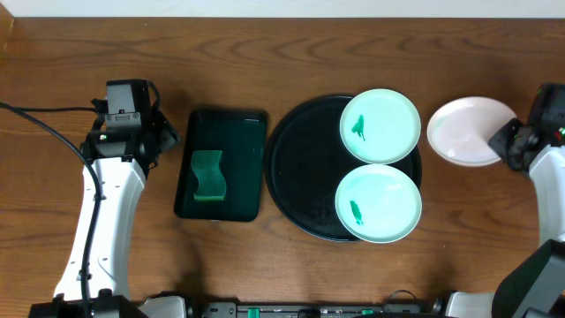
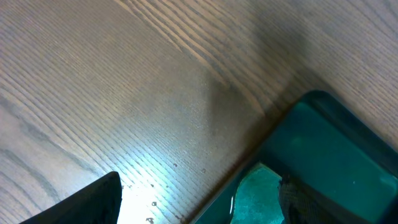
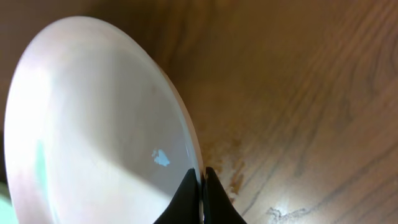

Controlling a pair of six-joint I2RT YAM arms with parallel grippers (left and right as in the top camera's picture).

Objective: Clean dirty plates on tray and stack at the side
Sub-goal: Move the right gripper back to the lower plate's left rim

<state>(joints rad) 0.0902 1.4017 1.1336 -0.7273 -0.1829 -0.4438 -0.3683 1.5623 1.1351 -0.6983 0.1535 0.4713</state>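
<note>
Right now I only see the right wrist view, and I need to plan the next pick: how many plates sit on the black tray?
Observer: Two, the far plate and the near plate, both on the right half of the black tray.
Operator: Are they dirty?
Observer: Each has a small green smear near its middle.
Operator: Where is the sponge?
Observer: The green sponge lies in the rectangular green tray, left of the black tray.
</note>
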